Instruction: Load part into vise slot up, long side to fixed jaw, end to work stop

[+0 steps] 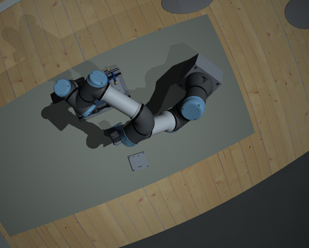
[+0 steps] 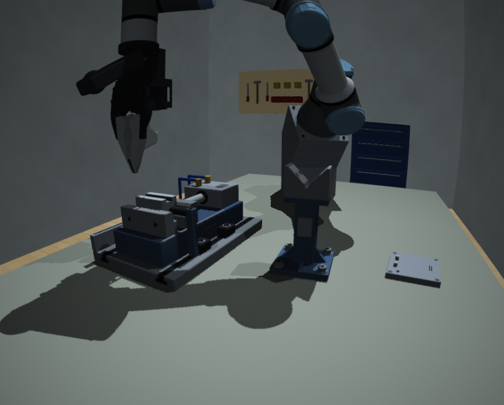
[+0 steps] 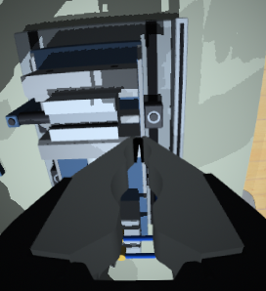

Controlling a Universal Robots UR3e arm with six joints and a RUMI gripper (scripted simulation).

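My gripper [image 2: 133, 167] is shut with nothing between the fingers and hangs well above the vise [image 2: 169, 226], tips pointing down. In the wrist view the closed fingertips [image 3: 138, 144] sit over the vise's right side. A light grey block, the part [image 3: 80, 111], lies between the two jaws, also seen in the exterior view [image 2: 156, 199]. The fixed jaw [image 3: 80, 80] is on its far side from the air cylinder [image 2: 211, 194]. I cannot tell whether the part touches the jaw or the work stop. In the overhead view the arm hides the vise [image 1: 101, 93].
The V-block [image 2: 307, 174] stands on a blue post to the right of the vise. The infeed plate [image 2: 414, 269] lies bare further right, also visible in the overhead view [image 1: 138, 161]. The robot base [image 1: 202, 77] is at the table's back.
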